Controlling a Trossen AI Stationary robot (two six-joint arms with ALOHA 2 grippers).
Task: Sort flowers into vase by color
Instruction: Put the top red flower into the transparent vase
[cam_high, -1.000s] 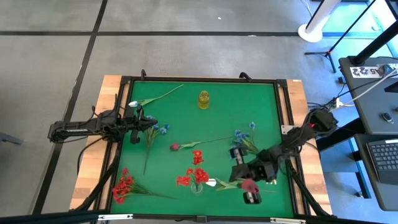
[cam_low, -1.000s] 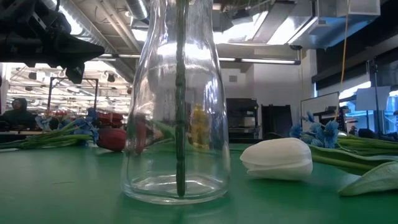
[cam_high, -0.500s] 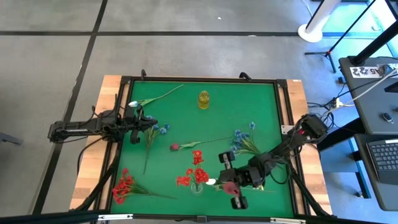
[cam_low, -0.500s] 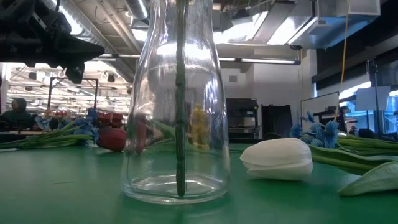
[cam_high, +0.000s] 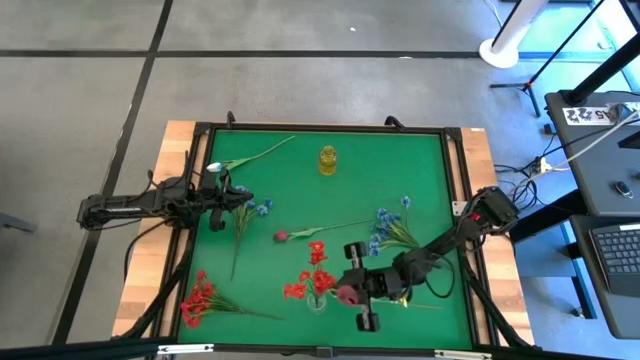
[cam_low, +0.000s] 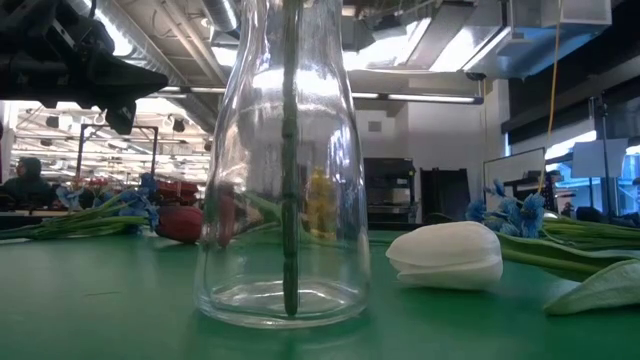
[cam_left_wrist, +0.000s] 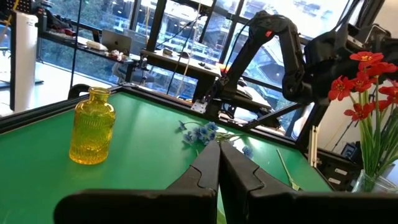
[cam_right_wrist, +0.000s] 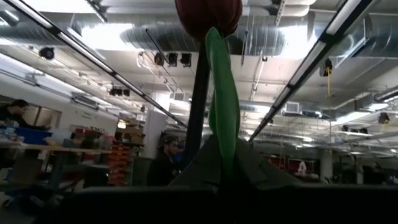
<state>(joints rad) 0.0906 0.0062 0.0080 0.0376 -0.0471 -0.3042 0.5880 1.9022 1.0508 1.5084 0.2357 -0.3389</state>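
R gripper (cam_high: 352, 293) clamps dark red bud (cam_high: 346, 295) by stem, just beside glass vase (cam_high: 317, 300) w/ red flowers (cam_high: 312, 272) — L gripper (cam_high: 222, 207) at table's left edge, fingers closed, empty.

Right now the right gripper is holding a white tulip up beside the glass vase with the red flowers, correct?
Not quite: the right gripper holds a dark red bud, not a white tulip, as the right wrist view shows. It is beside the glass vase with the red flowers.
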